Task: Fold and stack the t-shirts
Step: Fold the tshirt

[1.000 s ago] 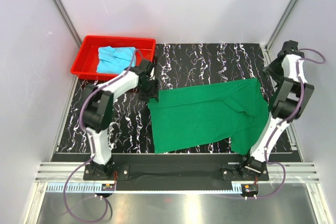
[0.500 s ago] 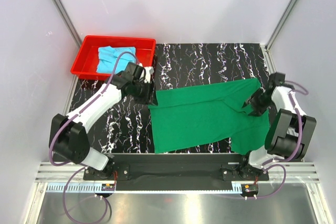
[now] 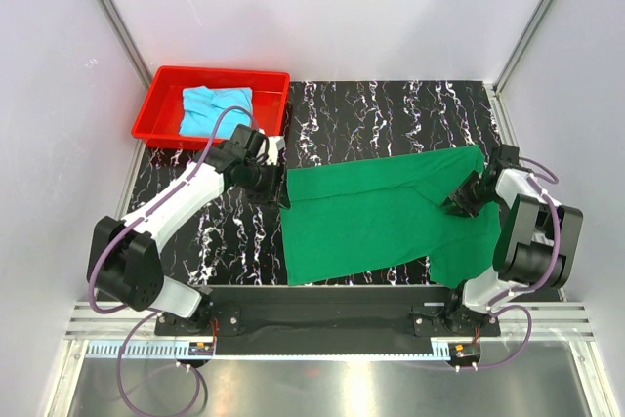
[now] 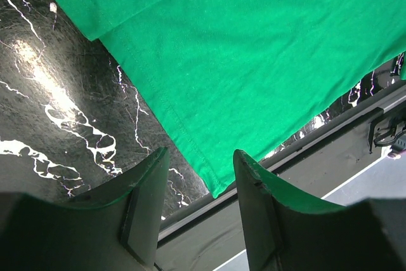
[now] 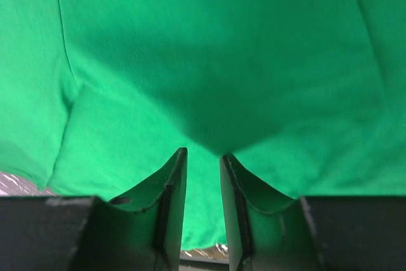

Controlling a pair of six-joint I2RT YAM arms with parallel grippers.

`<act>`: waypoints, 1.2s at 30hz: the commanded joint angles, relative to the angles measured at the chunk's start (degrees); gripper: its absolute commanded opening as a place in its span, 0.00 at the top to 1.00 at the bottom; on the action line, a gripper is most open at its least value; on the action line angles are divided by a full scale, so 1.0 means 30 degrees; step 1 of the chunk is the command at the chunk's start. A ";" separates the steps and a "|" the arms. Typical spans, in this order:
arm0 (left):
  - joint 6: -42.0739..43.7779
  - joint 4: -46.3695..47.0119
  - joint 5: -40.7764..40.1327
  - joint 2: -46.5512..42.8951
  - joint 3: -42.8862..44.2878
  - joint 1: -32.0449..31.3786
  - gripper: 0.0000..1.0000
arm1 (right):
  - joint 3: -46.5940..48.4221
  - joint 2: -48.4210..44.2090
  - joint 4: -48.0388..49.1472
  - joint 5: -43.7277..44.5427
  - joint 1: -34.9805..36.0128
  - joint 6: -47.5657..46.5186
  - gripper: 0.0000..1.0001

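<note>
The dark green t-shirt (image 3: 381, 217) lies spread on the black marble table, with a creased sleeve at its right end. My left gripper (image 3: 276, 181) is open well above the shirt's far left corner; in the left wrist view (image 4: 200, 179) a hemmed corner of the green cloth (image 4: 254, 49) lies between the fingers (image 4: 143, 214). My right gripper (image 3: 461, 200) hovers low over the shirt's right part, its jaws a narrow gap apart (image 5: 203, 157), with green cloth (image 5: 190, 49) lying flat below the tips. The cyan-blue t-shirt (image 3: 210, 109) lies crumpled in the red tray (image 3: 151, 109).
The red tray stands at the far left corner of the table (image 3: 391, 114). Grey walls close in the left, back and right sides. A black rail (image 3: 322, 300) with the arm bases runs along the near edge.
My right gripper came down from the far right corner onto the shirt's right part. My left gripper shifted slightly nearer, staying above the shirt's left corner. The shirt barely moved.
</note>
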 commanded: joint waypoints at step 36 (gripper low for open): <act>0.0331 0.0044 0.0442 -0.0692 0.0278 0.0002 0.51 | 0.6801 0.3100 -0.1861 -0.0685 0.0462 -0.1194 0.79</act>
